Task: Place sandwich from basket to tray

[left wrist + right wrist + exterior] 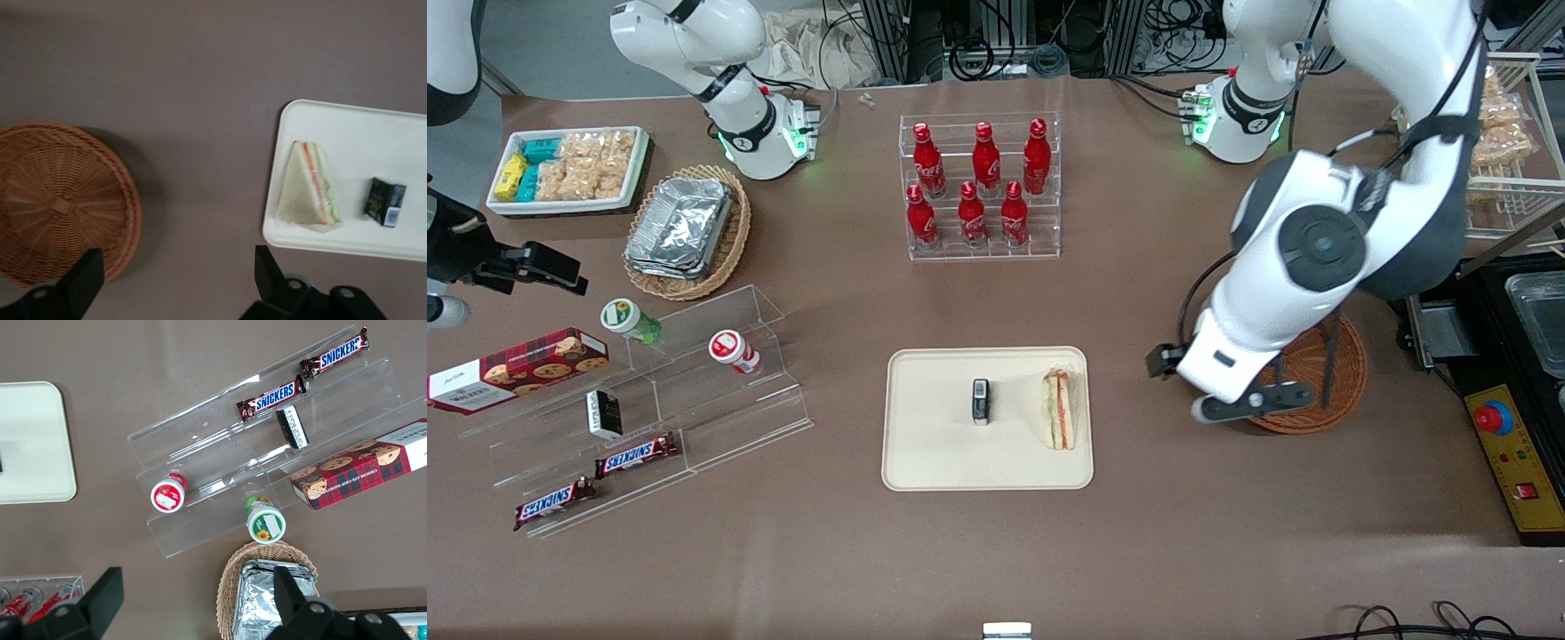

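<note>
The sandwich [1058,409] lies on the cream tray [925,462], at the tray's edge toward the working arm; it also shows in the left wrist view [309,187] on the tray [347,127]. The reddish-brown basket [1325,373] stands empty beside the tray, toward the working arm's end; the wrist view shows it [57,200] with nothing in it. My gripper [177,273] is open and empty, hanging above the bare table between basket and tray. In the front view the arm's wrist [1232,373] covers the gripper and part of the basket.
A small dark packet [981,401] lies mid-tray. A clear rack of red bottles [978,187] stands farther from the front camera. A tan basket with foil trays [685,227], a white snack bin [569,169] and a clear stepped stand with snacks [649,400] lie toward the parked arm's end.
</note>
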